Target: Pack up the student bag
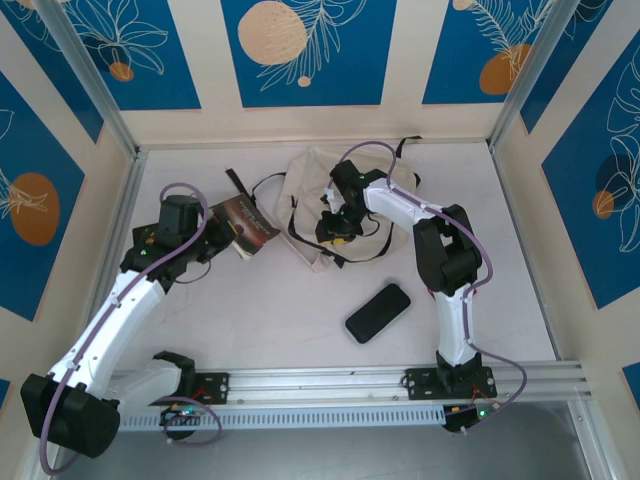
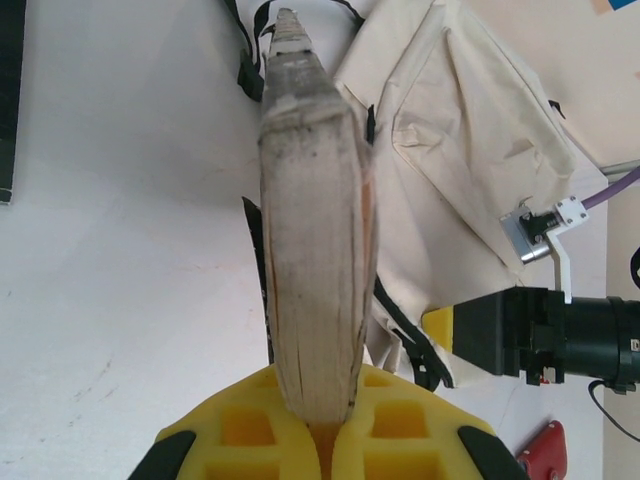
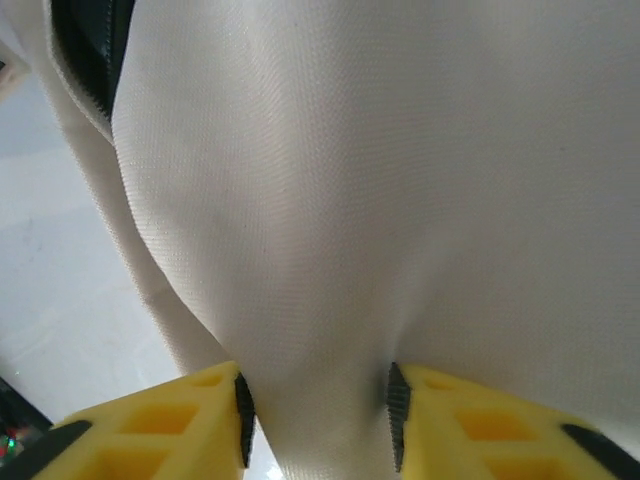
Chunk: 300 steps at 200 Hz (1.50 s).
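- Top external view is showing the soft cream fabric student bag (image 1: pixel 305 185) with black straps, lying crumpled toward the far side of the white table (image 1: pixel 250 330).
- Left gripper (image 1: pixel 212 238) is waiting just left of the bag and is clamping tightly on a worn paperback book with a dark cover (image 1: pixel 247 225). In the left wrist view its yellow pads (image 2: pixel 385 430) are pressing both sides of the grey page block, and the free end of the book is pointing toward the bag.
- Right gripper (image 1: pixel 338 232) is working at the near edge of the bag. In the right wrist view its jaws are standing partly closed and are still closing around a fold of the cream cloth between them.
- A flat black rectangular object, maybe a phone (image 1: pixel 378 312), is lying well apart from the bag, on its near side, with nothing touching it.
- I am judging the packing as only beginning: nothing seems to be inside the bag yet. The opening is needing to be lifted, then the book is going in, and the black object after it.
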Available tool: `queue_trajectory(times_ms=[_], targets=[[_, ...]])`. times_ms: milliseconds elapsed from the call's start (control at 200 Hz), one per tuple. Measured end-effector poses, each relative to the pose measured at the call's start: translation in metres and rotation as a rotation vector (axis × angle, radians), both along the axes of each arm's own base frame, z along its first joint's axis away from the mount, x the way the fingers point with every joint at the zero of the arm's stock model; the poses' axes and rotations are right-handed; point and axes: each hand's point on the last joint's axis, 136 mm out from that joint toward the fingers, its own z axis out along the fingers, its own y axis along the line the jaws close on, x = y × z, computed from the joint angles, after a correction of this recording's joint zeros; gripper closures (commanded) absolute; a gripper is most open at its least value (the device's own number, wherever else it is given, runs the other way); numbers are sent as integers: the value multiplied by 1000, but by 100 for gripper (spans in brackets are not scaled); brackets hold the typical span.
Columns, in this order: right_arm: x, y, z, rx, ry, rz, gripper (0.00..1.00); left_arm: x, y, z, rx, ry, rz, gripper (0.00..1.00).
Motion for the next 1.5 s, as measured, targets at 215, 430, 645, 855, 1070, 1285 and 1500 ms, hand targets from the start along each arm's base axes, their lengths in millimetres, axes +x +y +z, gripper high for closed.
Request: queue_trajectory(times_ms=[215,430,645,855,1070,1285,1500], targets=[[13,-7,9,-6,-44,-47,94,-4,1,-1,16,8,-16,100],[31,-2,47,37,-131,-73,96,-12,6,7,25,-15,-23,100],[52,19,103,149,-220,-81,97,-23,8,25,6,-74,-33,100],[66,56,157,296,-270,-47,97,-30,-6,38,-72,-125,-106,100],[70,84,167,373,-224,-14,96,-36,-21,29,-149,-135,-178,100],[62,88,168,403,-172,2,96,-32,-35,18,-245,-135,-208,100],[56,89,172,436,-136,11,96,-19,-48,11,-321,-118,-228,100]])
